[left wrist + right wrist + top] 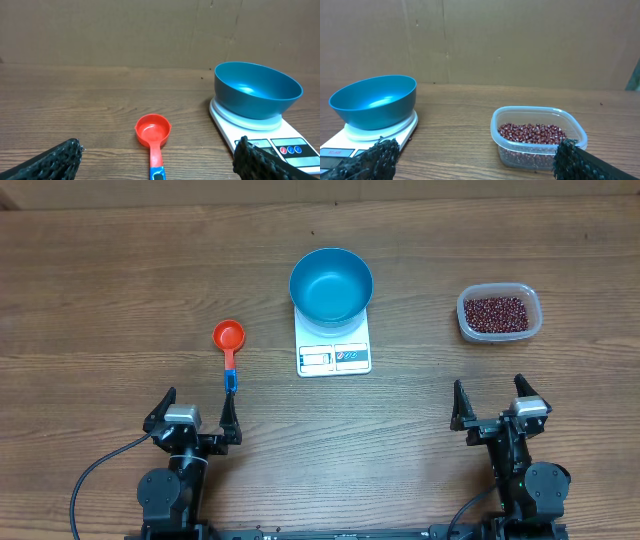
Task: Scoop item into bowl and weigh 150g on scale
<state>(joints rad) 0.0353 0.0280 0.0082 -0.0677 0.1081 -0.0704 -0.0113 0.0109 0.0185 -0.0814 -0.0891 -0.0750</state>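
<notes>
Evidently nothing is started: the blue bowl [331,283] sits empty on the white kitchen scale [334,356] mid-table, all red-brown beans [497,311] lie in the clear tub [466,323] toward the right edge, and the red-orange scoop [229,337] lies untouched left of the scale. The left gripper [197,406] and right gripper [489,402] are both spread wide and empty at the near edge. The wood-grain table [100,280] is backed by a plain brown board wall [150,30].

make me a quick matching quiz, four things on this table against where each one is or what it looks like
1 bowl
2 beans
3 scoop
4 scale

a in the clear tub
b white, under the bowl
c red-orange, lying left of the scale
d blue, empty, on top of the scale

Pairs: 1-d, 2-a, 3-c, 4-b
</notes>
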